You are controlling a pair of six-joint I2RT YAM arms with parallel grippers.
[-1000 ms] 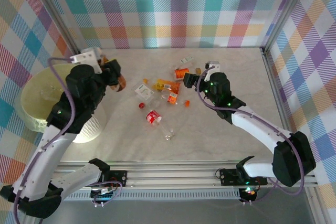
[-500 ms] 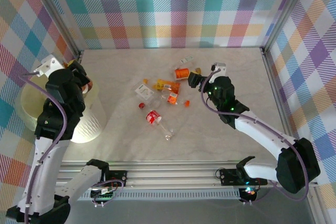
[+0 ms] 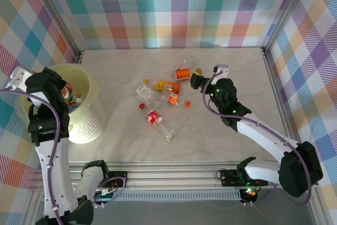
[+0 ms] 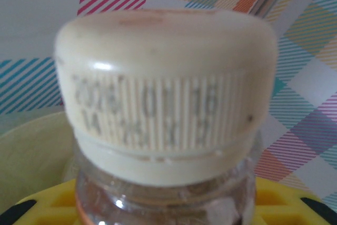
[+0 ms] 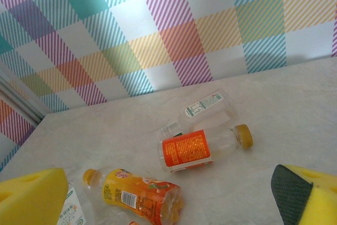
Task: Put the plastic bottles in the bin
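**Left gripper**, poised above the open mouth of the large round pale yellow plastic bin at the table's left edge, is closed on a clear plastic bottle with a cream ribbed cap. The left wrist view gives this bottle close up: long axis running up the frame, cap uppermost, clear shoulder lodged between the yellow foam pads, the bin's rim curving behind. The top view places the grip over the bin, where a few things lie inside.

**Right gripper**, jaws spread wide and empty, hangs near the loose bottles on the marble-look table. Its wrist view resolves three of them:
- a clear bottle with an orange-red label and yellow cap, lying left to right, cap pointing right;
- a clear white-labelled bottle just behind it;
- an orange-labelled bottle, cap pointing left.

Checked walls enclose the table.
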